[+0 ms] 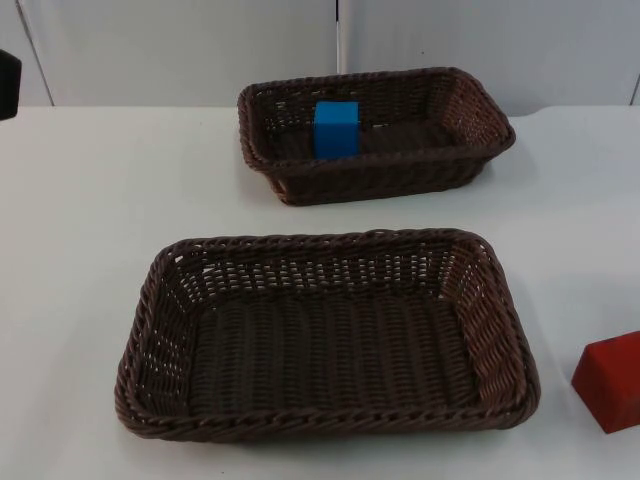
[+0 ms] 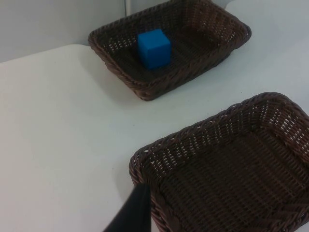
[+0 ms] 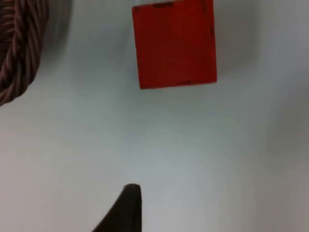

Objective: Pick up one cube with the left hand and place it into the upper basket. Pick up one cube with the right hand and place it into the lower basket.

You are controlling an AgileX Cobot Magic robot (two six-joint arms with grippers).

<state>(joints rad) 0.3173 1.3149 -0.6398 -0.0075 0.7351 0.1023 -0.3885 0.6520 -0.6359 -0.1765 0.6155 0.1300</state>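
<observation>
White table (image 1: 90,250) is seen ending at a grey wall (image 1: 180,50). Of the left gripper, one black fingertip (image 2: 133,212) is seen, held above the table just beside a corner of the lower basket (image 2: 231,169); whether that gripper is open or closed cannot be told. Of the right gripper, one black fingertip (image 3: 126,208) is seen above bare table, apart from the red cube (image 3: 175,44); its state cannot be told either. The red cube (image 1: 610,380) lies on the table at its right edge, near the lower basket (image 1: 150,320). The blue cube (image 1: 336,128) rests inside the upper basket (image 1: 480,100), left of the middle.
</observation>
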